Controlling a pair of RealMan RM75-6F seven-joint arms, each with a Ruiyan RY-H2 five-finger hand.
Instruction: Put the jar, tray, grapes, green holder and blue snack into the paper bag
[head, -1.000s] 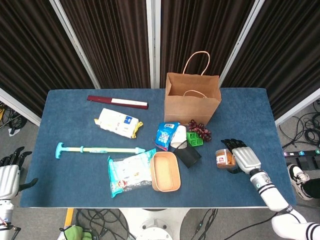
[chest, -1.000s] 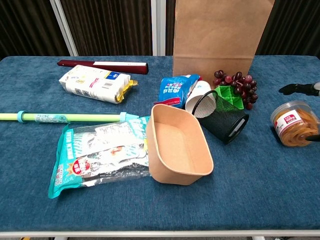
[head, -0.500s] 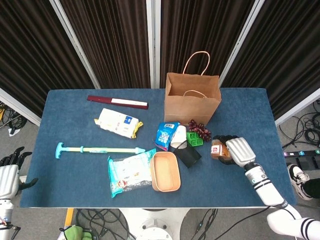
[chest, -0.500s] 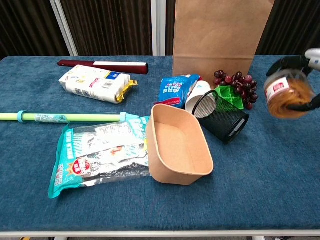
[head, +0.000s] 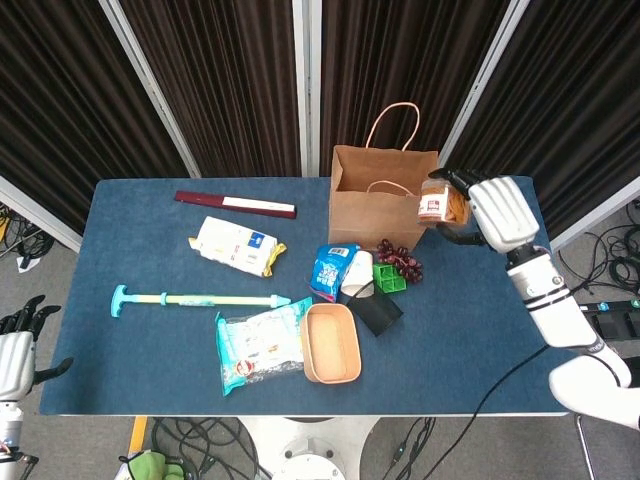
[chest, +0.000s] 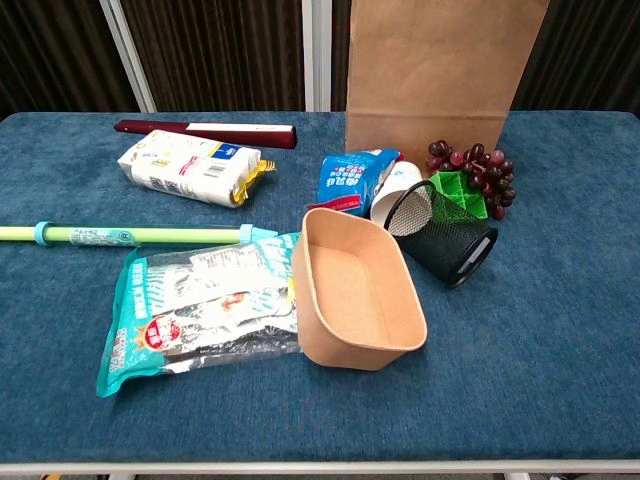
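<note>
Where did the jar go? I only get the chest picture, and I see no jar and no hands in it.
Observer: The right hand holds the jar up beside the paper bag, near its top edge.
Operator: Is it inside yet?
Observer: No, it hangs off the bag's right corner, outside the opening.
Operator: And the other hand?
Observer: The left hand sits off the table's left edge, holding nothing.
</note>
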